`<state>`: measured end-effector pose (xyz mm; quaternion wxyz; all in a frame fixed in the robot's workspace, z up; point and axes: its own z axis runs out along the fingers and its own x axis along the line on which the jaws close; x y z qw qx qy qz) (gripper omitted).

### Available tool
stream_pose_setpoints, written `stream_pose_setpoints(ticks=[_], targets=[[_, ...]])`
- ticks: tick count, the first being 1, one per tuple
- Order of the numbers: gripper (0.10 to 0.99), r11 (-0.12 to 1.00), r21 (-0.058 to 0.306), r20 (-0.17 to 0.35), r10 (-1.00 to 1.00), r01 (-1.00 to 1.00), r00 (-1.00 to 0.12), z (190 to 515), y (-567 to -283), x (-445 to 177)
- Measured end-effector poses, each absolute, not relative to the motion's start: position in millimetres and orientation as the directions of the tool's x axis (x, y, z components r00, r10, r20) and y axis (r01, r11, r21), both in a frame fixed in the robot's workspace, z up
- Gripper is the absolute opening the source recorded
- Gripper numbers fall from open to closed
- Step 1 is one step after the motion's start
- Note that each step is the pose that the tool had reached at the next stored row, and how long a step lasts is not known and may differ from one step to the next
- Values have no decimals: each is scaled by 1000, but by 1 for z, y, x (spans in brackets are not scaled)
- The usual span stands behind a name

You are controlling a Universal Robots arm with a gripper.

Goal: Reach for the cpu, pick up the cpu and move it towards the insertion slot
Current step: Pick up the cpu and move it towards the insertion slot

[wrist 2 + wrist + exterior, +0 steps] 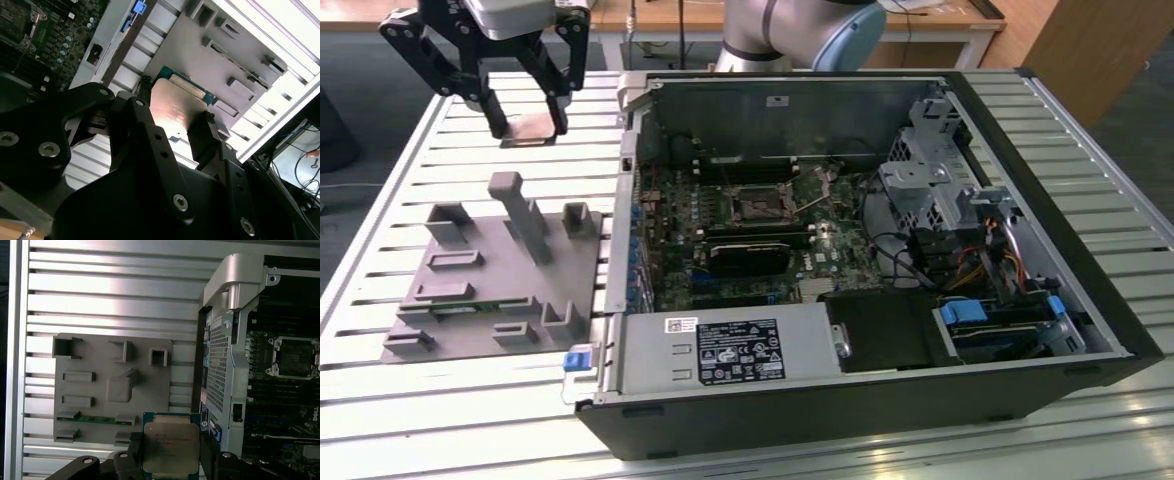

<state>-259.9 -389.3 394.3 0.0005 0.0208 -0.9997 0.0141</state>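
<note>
The gripper (pixel 527 128) held the cpu (pixel 171 448) clamped by its edges, lifted clear above the grey fixture tray (pixel 480 270) beside the open computer case (pixel 1067 250), where a level, steady carry toward the insertion slot (pixel 757 203) seemed wisest.

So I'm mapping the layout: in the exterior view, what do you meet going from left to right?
Tool shut on the cpu → grey fixture block → insertion slot on the motherboard → drive cage.
</note>
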Motion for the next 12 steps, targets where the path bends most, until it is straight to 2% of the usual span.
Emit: stream_pose_setpoints(ticks=[12], targets=[[541, 999, -28, 2, -42, -42, -999, 394, -389, -245]])
